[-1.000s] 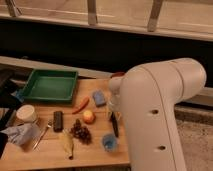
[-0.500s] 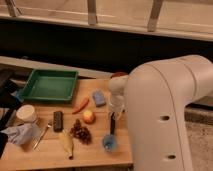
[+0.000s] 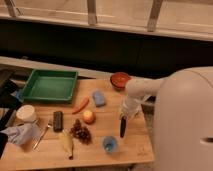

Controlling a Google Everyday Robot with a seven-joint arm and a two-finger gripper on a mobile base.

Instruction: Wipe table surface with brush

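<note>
The camera view looks down on the table surface [image 3: 97, 161], a light wooden-plank top. The robot's bulky white arm [image 3: 182, 120] fills the right side. It reaches in over the table's right edge, and the gripper [image 3: 124, 113] sits low over the right part of the tabletop. Its fingers are pressed together on the upper end of the brush [image 3: 122, 128]. The brush's slim black handle runs down from the gripper toward the near edge, its lower tip in the air, up and to the right of a small blue cup [image 3: 110, 144]. A red bowl [image 3: 120, 79] stands at the far edge, behind the gripper. Left of the brush lie a blue sponge [image 3: 98, 98], an orange fruit [image 3: 88, 116], dark grapes [image 3: 81, 131] and a short black block [image 3: 58, 120]. A green tray [image 3: 50, 86] occupies the far-left corner.
</note>
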